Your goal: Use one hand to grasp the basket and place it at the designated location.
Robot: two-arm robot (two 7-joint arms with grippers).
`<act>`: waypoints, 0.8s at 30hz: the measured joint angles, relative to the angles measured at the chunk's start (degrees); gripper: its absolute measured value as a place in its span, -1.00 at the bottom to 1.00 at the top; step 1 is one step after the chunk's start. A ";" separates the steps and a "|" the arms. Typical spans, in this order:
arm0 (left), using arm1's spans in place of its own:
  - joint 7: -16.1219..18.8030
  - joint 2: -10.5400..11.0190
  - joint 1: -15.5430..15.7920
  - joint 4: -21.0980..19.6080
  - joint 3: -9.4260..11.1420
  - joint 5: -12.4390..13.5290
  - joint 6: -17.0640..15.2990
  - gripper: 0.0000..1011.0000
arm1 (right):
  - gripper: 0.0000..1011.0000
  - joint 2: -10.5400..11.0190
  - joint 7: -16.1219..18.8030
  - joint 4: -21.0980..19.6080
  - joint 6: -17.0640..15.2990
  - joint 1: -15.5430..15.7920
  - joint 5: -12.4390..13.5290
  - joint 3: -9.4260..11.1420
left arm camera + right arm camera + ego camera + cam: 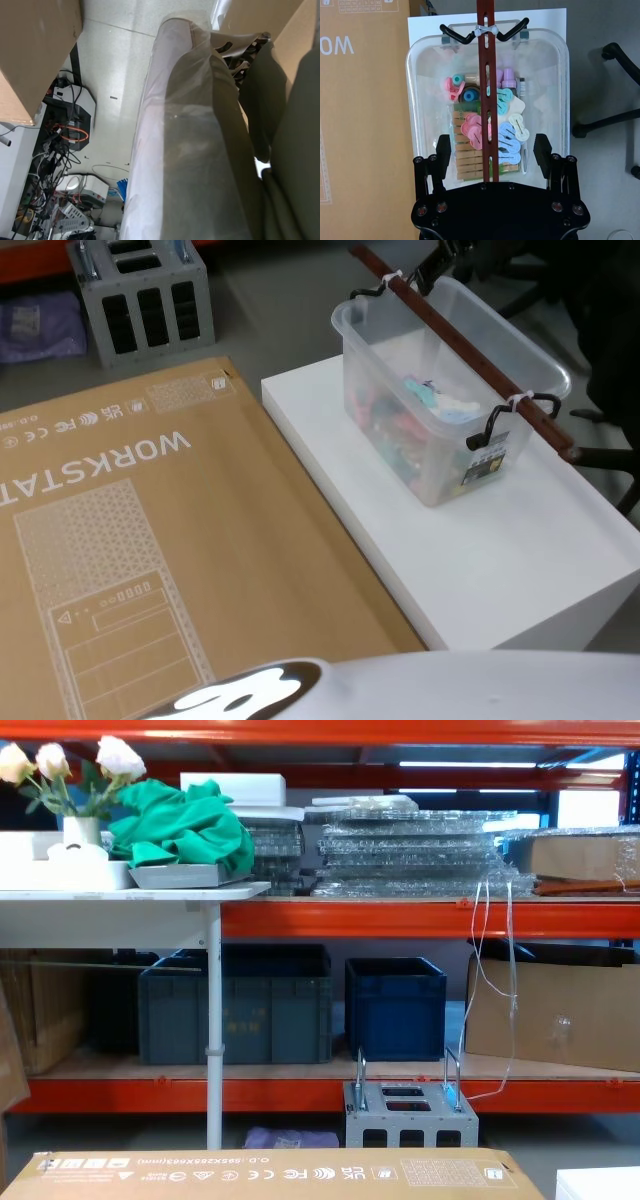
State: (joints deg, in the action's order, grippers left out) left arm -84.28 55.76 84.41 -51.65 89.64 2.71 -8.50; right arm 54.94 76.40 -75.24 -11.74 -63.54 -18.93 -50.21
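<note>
right hand open — above handle of the basket

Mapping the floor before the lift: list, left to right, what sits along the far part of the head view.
purple soft package → grey slotted metal box → translucent milky-white plastic basket with a reddish-brown bar handle

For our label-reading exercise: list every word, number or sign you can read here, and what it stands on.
"WORKSTAT", cut off by the picture's edge: cardboard box.
"CE", "FC": same box's edge; the line of small print beside them is unreadable.
Sticker on the basket: too small to read.
</note>
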 joint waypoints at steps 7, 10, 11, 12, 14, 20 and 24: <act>0.00 0.00 0.00 0.00 0.00 0.00 0.00 -1.00 | 0.98 0.00 0.00 0.00 0.00 0.00 0.00 0.00; 0.00 0.00 0.00 0.00 0.00 0.00 0.00 -1.00 | 0.98 0.00 0.00 0.00 0.00 0.00 0.00 0.00; 0.00 0.00 0.00 0.00 0.00 0.00 0.00 -1.00 | 0.98 0.00 0.00 0.00 0.00 0.00 0.00 0.00; 0.00 0.00 0.00 0.00 0.00 0.00 0.00 -1.00 | 0.98 0.00 0.00 0.00 0.00 0.00 0.00 0.00; 0.00 0.00 0.00 0.00 0.00 0.00 0.00 -1.00 | 0.98 0.00 0.00 0.00 0.00 0.00 0.00 0.00; 0.00 0.00 0.00 0.00 0.00 0.00 0.00 -1.00 | 0.98 -0.27 0.03 0.51 0.52 0.07 0.02 -0.21; 0.00 0.00 0.00 0.00 0.00 0.00 0.00 -1.00 | 0.98 -0.62 0.03 1.00 0.78 0.24 -0.02 -0.64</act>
State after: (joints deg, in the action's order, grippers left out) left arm -84.28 55.76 84.40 -51.66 89.64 2.72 -8.50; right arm 54.32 76.43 -74.23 -10.95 -63.30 -18.94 -50.85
